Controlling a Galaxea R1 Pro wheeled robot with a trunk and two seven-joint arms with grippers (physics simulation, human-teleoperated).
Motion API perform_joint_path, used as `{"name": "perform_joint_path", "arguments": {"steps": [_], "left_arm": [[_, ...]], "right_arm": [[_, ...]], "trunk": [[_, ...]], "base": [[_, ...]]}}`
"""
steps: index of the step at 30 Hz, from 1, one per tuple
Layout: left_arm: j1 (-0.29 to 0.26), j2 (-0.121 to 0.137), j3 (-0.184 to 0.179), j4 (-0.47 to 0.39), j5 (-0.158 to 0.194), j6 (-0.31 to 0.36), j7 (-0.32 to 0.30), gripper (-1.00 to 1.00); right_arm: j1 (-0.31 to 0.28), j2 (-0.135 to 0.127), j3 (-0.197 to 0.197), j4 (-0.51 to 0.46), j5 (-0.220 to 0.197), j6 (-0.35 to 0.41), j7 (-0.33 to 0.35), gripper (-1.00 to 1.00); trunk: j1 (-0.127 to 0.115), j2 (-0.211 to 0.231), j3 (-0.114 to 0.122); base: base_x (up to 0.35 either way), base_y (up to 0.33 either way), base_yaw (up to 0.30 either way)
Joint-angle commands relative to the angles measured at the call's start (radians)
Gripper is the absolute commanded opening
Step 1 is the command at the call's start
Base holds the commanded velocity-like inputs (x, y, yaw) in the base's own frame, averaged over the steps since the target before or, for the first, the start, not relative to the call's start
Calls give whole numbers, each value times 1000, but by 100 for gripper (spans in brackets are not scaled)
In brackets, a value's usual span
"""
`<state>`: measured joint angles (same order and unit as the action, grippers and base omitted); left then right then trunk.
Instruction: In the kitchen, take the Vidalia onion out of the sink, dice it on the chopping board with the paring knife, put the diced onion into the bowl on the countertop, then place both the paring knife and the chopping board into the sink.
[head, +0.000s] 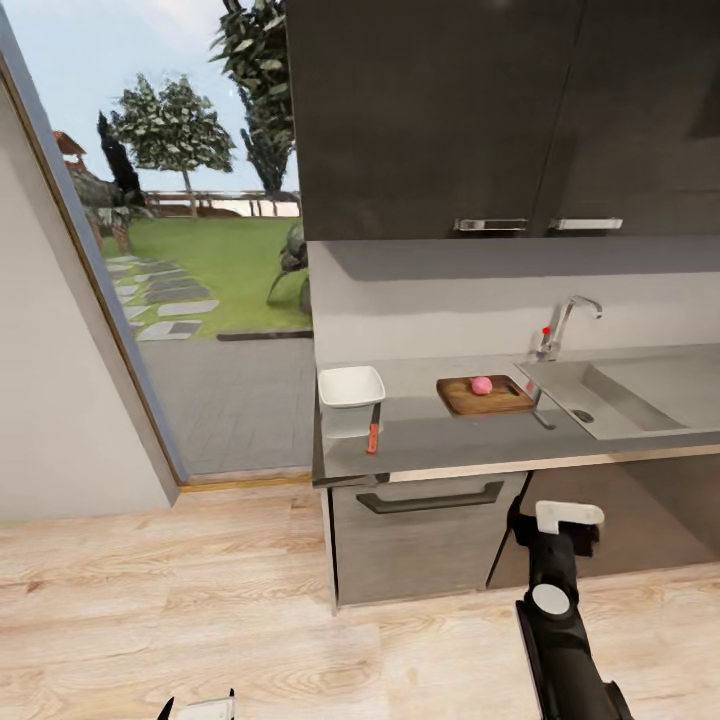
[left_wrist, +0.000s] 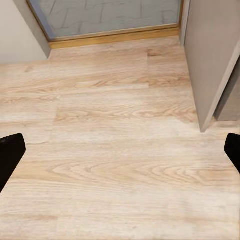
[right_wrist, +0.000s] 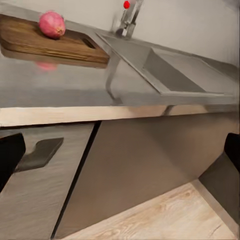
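1. The Vidalia onion (head: 481, 385) already sits on the chopping board (head: 485, 397), just beside the sink (head: 640, 395) on the counter (head: 440, 440).
2. We judge the onion light, round and prone to rolling; we would grip across its middle.
3. The paring knife (head: 373, 437), by the bowl (head: 351, 386) and well apart from the sink, is slim; take its handle.
4. Our right end effector (right_wrist: 120, 150) is spread and empty below the counter edge; our left end effector (left_wrist: 120, 150) is spread over bare floor.
5. The chopping board lies between bowl and sink.
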<state>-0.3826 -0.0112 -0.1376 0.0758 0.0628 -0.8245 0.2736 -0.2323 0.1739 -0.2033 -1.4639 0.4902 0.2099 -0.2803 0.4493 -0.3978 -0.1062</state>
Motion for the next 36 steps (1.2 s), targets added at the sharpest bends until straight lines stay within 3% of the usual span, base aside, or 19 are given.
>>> {"name": "perform_joint_path", "arguments": {"steps": [1,6,12,14,16,19,22,24,27,28,29,34,36], "left_arm": [[-2,-1,-8,4,6,-5,3,100],[-1,-1,-9,4,6,-5,3,100],[-1,-1,-8,4,6,-5,3,100],[-1,-1,-8,4,6,-5,3,100],[-2,-1,-9,4,6,-5,3,100],[-2,-1,-9,4,6,-3,3,100],[-2,-1,-9,4,6,7,2,100],[-2,-1,-9,4,6,17,2,100],[-1,-1,-9,3,6,23,1,100],[-1,-1,-9,3,6,24,1,100],[-1,-1,-8,3,6,25,1,100],[-2,0,-8,2,6,26,1,100],[-2,-1,-8,2,6,26,1,100]], "right_arm": [[-1,1,20,-37,9,43,-1,100],[-6,1,80,-113,6,130,-15,100],[-38,1,173,-131,5,165,-113,100],[-80,1,195,-132,4,201,-133,100],[-162,1,205,-131,-15,292,-139,100],[-267,1,246,-128,-69,374,-141,100],[-328,1,291,-126,-120,432,-141,100],[-372,1,314,-124,-180,479,-141,100],[-398,1,325,-115,-261,504,-141,100],[-406,1,328,-92,-323,510,-141,100],[-408,1,329,-79,-349,511,-140,100],[-412,1,331,-34,-434,511,-135,100],[-413,1,331,-32,-445,513,-134,100]], "trunk": [[1,-2,-2],[1,-2,-2],[1,-2,-2],[1,-2,-2],[1,-2,-2],[1,-2,-2],[1,-2,-2],[1,-2,-2],[1,-2,-2],[1,-2,-2],[1,-2,-2],[1,-2,-2],[1,-2,-2]], "base": [[0,0,0],[0,0,0],[0,0,0],[0,0,0],[0,0,0],[0,0,0],[0,0,0],[0,0,0],[3,17,0],[87,145,0],[115,182,0],[149,226,0],[164,246,0]]}}
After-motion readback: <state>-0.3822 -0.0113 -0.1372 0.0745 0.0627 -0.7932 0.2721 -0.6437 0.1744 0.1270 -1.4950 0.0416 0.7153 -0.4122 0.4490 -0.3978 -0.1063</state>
